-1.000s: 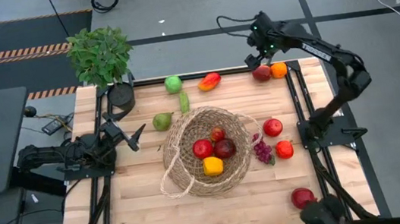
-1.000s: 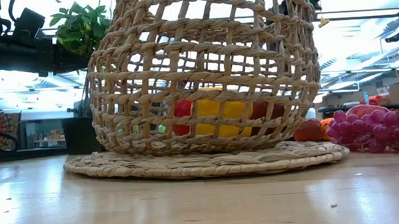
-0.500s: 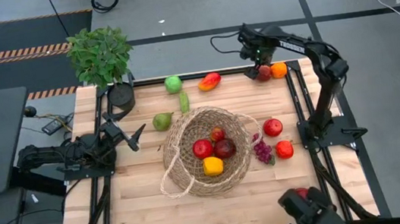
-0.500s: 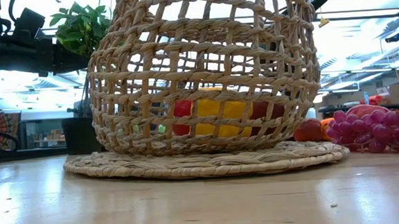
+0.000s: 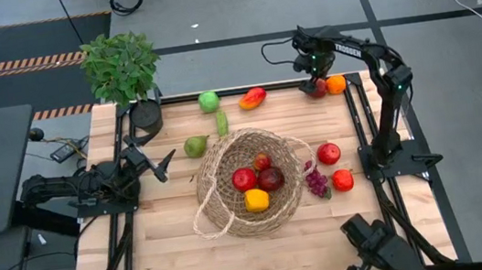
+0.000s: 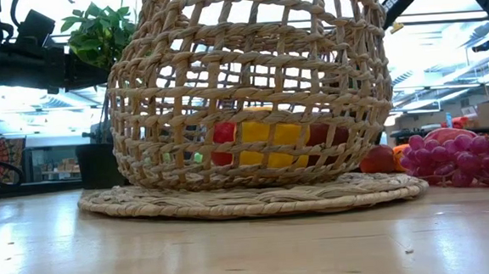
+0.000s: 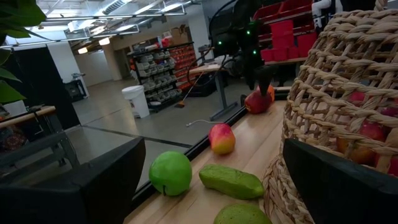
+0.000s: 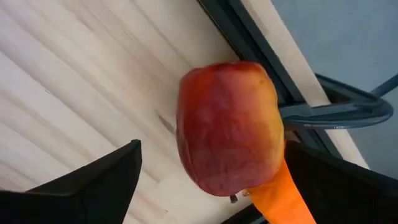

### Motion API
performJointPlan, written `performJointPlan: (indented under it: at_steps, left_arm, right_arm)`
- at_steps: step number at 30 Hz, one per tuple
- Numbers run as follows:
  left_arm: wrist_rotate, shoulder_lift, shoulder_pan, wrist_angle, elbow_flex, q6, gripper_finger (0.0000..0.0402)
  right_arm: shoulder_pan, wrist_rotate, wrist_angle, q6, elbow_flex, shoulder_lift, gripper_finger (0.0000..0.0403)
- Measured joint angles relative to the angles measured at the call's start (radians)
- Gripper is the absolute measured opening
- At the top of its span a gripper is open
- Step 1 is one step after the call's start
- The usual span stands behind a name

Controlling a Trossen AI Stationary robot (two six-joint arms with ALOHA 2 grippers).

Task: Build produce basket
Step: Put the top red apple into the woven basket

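At table's far edge | red apple (image 8: 229,127) between right claw's (image 5: 311,78) spread fingers | ungrasped

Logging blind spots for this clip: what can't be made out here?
- Right pincer: in the high view the arm covers its fingers, so contact with the red apple is unclear.
- Orange fruit: right wrist view, mostly behind the apple.
- Basket: low view, top cut off; its weave hides most of the produce inside.

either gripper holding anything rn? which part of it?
Nothing held. The right gripper is open above the red apple at the table's far edge, fingers either side but apart from it. The left gripper waits open beside the basket.
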Motion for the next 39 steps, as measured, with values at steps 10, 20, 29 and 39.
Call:
performJointPlan:
  at_steps: [10, 20, 29, 39]
  left_arm:
    - [0.000, 0.000, 0.000, 0.000, 0.000, 0.000, 0.0388]
    - [0.000, 0.000, 0.000, 0.000, 0.000, 0.000, 0.0388]
    - [0.000, 0.000, 0.000, 0.000, 0.000, 0.000, 0.0388]
    - [0.000, 0.000, 0.000, 0.000, 0.000, 0.000, 0.0388]
  right_arm:
    - [-0.010, -0.002, 0.025, -0.008, -0.001, 0.010, 0.0399]
    - [-0.004, 0.015, 0.020, -0.002, -0.001, 0.081, 0.0400]
    - [0.004, 0.030, 0.004, -0.004, -0.002, 0.092, 0.0378]
    - [0.032, 0.012, -0.066, 0.021, -0.002, 0.091, 0.0328]
